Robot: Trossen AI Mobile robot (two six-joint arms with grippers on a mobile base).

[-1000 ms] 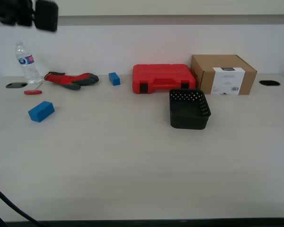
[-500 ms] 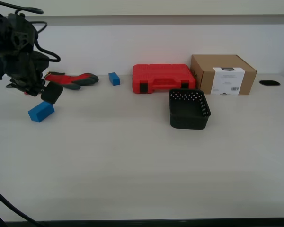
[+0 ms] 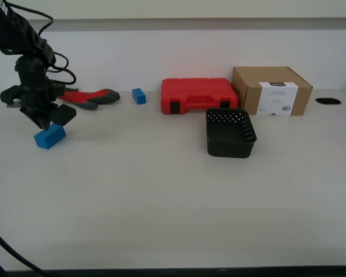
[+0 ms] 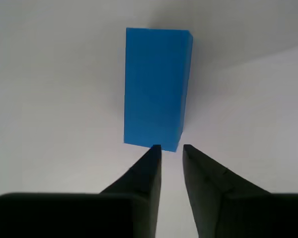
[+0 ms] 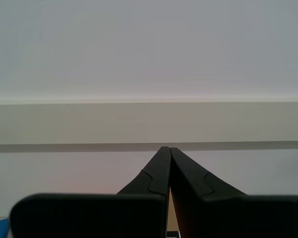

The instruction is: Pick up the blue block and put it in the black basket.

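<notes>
The blue block (image 3: 50,136) lies on the pale table at the exterior view's left. In the first wrist view the blue block (image 4: 156,84) lies lengthwise just beyond the fingertips. My first gripper (image 3: 46,122) hangs just above the block's far end; in the first wrist view my first gripper (image 4: 172,148) has its jaws only narrowly apart and holds nothing. The black basket (image 3: 230,134) stands empty right of the middle, far from the block. My second gripper (image 5: 169,148) is shut and empty, facing a wall, and does not show in the exterior view.
A smaller blue block (image 3: 139,96) sits at the back beside a red and grey glove (image 3: 86,97). A red tool case (image 3: 199,95) and a cardboard box (image 3: 271,90) stand behind the basket. A cable hole (image 3: 328,101) is at the far right.
My first arm has come down from the upper left of the exterior view to just above the blue block. The block and basket have not moved.
</notes>
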